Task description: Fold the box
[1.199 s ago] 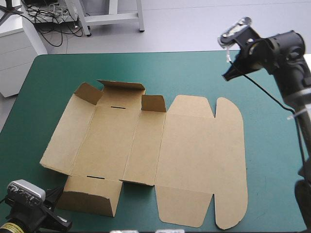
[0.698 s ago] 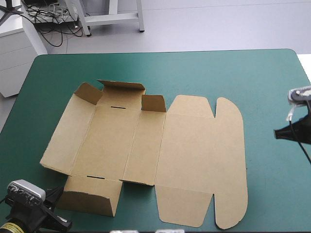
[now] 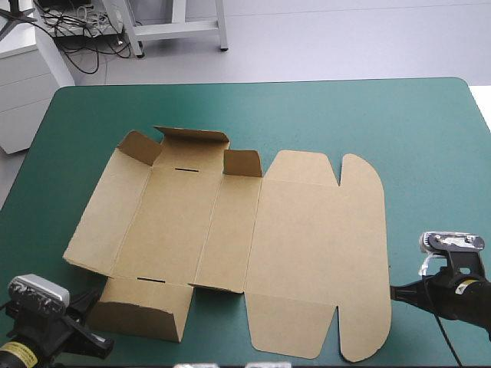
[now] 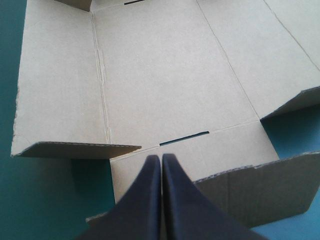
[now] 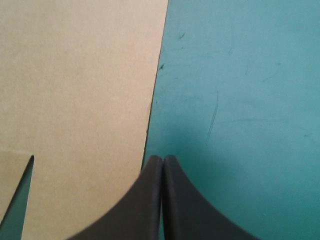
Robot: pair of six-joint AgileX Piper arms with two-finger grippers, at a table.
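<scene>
**High view.** The box lies opened out as one brown sheet on the teal-green cover. It fills the middle of the table, with its long side running left to right. The right half (the lid panel with its rounded tabs) lies flat. On the left half I see three short flaps raised along the far edge. A near flap is partly folded up toward the table's near edge. A dark slot marks the crease where that flap joins the base panel.

**Left arm.** The left gripper sits at the table's near-left corner and points at the near flap. In my left wrist view its black fingers meet in one pointed arch and grip nothing. The tip is over the near flap, just short of the slot.

**Right arm.** The right gripper is low at the near-right of the table and aims at the lid's right edge. In my right wrist view both fingers are pressed together with nothing between them. The tip lies at the board's edge, over the cover just beside the sheet. I cannot tell whether it touches the board.
</scene>
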